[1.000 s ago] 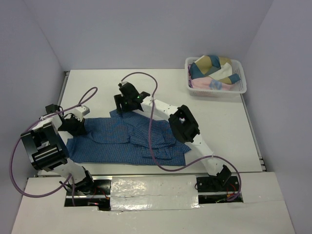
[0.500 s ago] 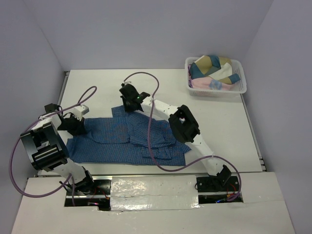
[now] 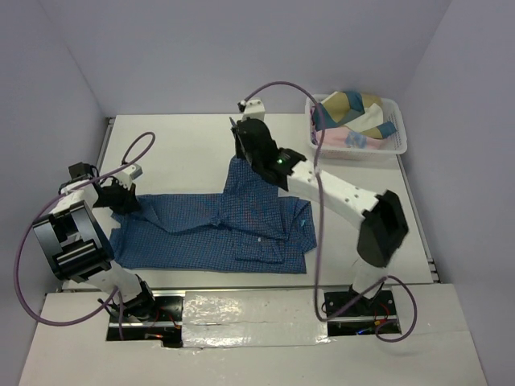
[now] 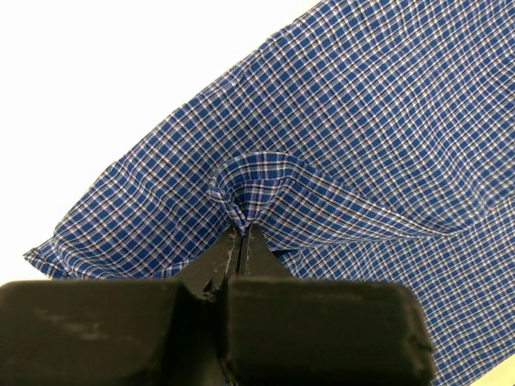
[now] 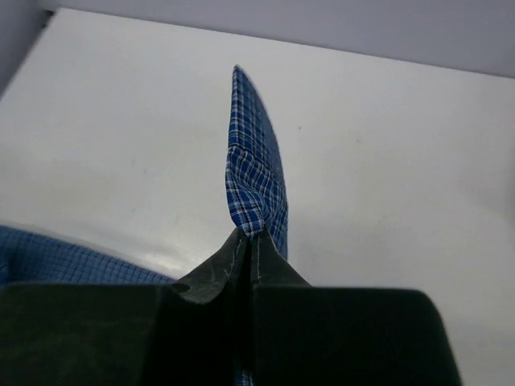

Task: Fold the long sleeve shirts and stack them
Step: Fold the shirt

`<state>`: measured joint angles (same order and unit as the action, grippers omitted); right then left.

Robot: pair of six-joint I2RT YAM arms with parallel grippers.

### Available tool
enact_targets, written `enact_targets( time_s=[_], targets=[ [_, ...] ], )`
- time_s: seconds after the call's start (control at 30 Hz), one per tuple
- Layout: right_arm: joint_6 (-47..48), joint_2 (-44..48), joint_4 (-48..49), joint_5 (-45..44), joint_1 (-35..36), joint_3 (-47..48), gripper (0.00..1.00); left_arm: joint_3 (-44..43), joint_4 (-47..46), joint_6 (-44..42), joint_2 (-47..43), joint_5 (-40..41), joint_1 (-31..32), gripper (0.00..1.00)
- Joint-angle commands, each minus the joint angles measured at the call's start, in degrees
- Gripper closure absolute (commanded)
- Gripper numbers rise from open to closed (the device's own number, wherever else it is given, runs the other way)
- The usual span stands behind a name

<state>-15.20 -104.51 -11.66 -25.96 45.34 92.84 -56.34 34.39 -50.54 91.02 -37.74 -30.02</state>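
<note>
My left gripper (image 4: 241, 235) and right gripper (image 5: 248, 238) are both squeezed tight on the blue shirt (image 3: 209, 237). The right one's tiny pinch, top middle, could slip if I pull hard.

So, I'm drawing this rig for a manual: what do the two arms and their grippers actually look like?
Both the left arm and right arm are white links joined by blocky black joint housings. A purple cable loops along each. The right arm shows a small green light. The left gripper and right gripper are black and scuffed, tapering to thin tips.
</note>
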Motion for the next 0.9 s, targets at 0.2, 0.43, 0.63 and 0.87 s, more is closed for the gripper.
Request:
enact_targets(
  time_s=[0.2,0.43,0.63,0.87],
  targets=[
    [-1.9,15.8,0.1,-5.7,23.1,-27.4,0.76,-2.2,-1.8,2.2,1.0,-2.1,0.8,1.0],
    [3.3,22.8,5.2,9.0,37.0,-36.8,0.07,-3.1,-1.9,2.3,2.3,-0.3,0.9,1.0],
    [-0.4,35.1,15.7,17.6,28.8,-46.5,0.16,-3.7,-1.8,3.3,2.2,-0.2,1.1,1.0],
    [0.9,29.9,15.5,31.5,12.9,-45.0,0.53,-3.6,-2.0,3.3,2.1,0.3,1.1,1.0]
  ],
)
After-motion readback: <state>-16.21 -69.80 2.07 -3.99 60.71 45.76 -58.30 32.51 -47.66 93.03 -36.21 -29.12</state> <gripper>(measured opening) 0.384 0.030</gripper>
